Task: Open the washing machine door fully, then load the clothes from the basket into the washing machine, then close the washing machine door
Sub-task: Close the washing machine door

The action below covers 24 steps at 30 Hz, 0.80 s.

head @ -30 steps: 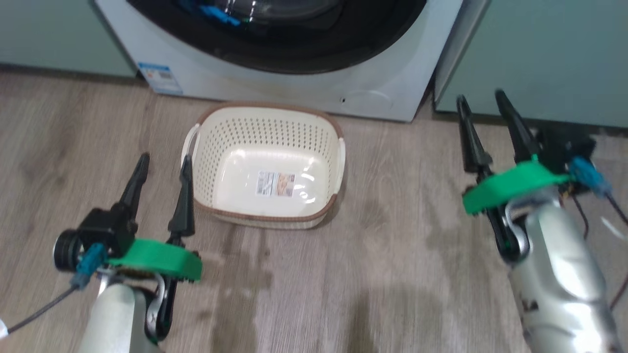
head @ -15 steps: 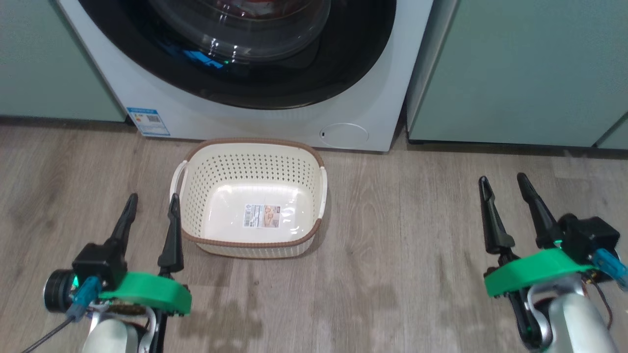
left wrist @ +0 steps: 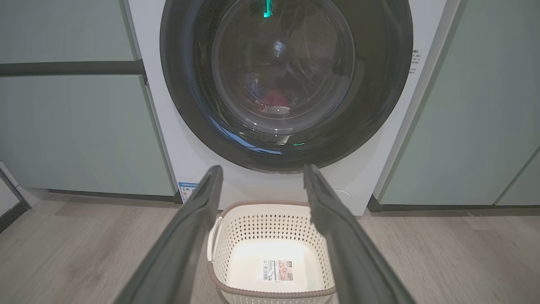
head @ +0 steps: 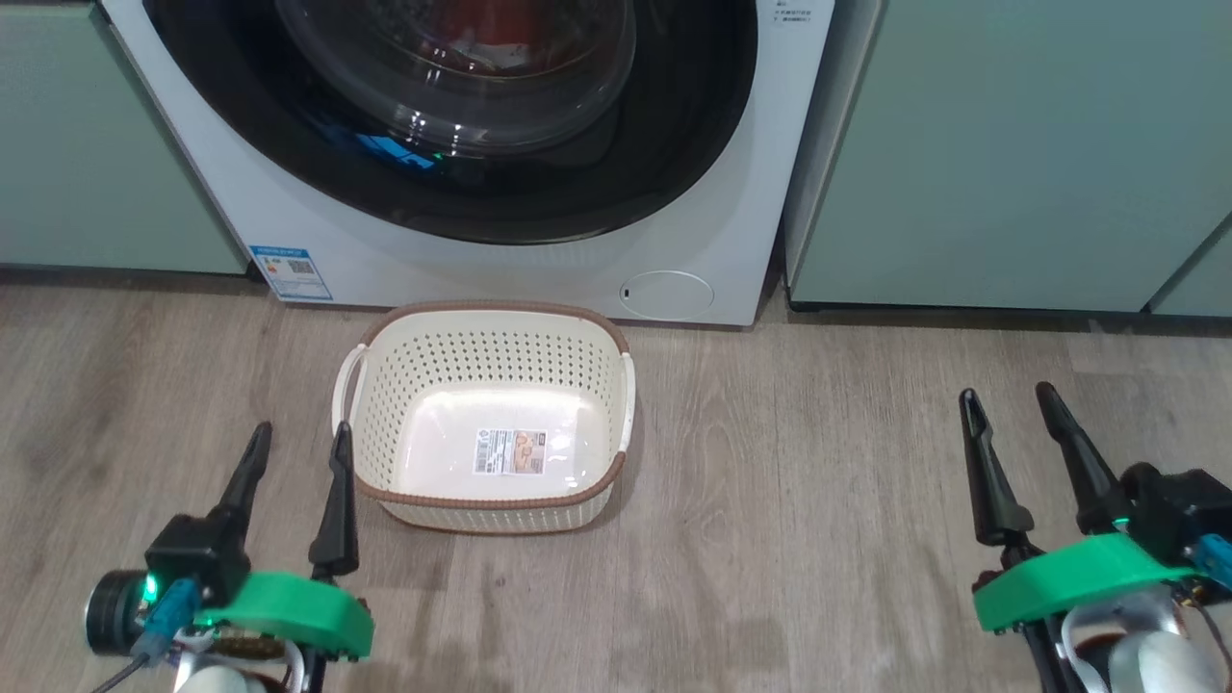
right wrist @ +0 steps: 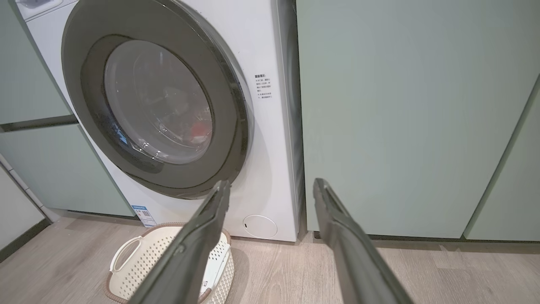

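Door [left wrist: 287,76] judged shut, basket [head: 491,310] empty.
Left pincer [head: 299,431] and right pincer [head: 1006,395] are held wide, empty; the door's flush seating should be confirmed.

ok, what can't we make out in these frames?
- Clothes: left wrist view, just a red patch behind the door's reflective glass; the count can't be told.
- Door top: head view, cut off by the top edge.
- Basket label: head view, print too small.
- Part of the basket: right wrist view, hidden by that arm's finger.
- Machine side print: right wrist view, too small.
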Available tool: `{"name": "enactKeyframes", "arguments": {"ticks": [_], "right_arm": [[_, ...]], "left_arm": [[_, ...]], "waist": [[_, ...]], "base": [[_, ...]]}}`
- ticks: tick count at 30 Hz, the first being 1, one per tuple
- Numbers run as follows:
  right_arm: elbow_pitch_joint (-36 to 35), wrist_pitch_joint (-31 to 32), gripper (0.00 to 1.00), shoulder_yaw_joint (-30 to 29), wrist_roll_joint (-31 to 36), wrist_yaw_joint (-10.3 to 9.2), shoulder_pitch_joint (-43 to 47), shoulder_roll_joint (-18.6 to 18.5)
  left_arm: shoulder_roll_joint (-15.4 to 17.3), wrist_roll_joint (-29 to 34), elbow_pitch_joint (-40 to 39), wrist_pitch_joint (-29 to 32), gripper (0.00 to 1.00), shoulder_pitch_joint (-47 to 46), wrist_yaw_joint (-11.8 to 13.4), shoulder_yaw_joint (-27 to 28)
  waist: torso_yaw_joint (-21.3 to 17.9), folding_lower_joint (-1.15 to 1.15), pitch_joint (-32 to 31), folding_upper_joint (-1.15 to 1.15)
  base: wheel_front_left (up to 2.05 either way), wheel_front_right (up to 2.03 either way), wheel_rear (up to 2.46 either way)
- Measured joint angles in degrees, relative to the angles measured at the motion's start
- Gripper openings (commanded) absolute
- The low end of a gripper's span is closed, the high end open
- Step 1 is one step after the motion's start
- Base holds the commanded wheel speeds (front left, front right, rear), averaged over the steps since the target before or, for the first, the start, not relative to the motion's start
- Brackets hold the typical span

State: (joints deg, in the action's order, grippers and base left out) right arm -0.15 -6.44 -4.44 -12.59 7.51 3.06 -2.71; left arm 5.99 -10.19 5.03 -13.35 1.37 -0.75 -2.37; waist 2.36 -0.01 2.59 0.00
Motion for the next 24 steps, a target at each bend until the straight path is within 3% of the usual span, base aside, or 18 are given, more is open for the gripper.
{"name": "enactKeyframes", "arguments": {"ticks": [24], "right_arm": [[-2.4, 1.5, 1.0, -0.5, 0.0, 0.0, 1.4, 0.1]], "left_arm": [[1.1, -1.0, -0.4, 0.5, 1.0, 1.2, -0.1, -1.5]], "waist": [[0.3, 0.0, -0.9, 0.0]], "base": [[0.0, 0.0, 0.0]]}}
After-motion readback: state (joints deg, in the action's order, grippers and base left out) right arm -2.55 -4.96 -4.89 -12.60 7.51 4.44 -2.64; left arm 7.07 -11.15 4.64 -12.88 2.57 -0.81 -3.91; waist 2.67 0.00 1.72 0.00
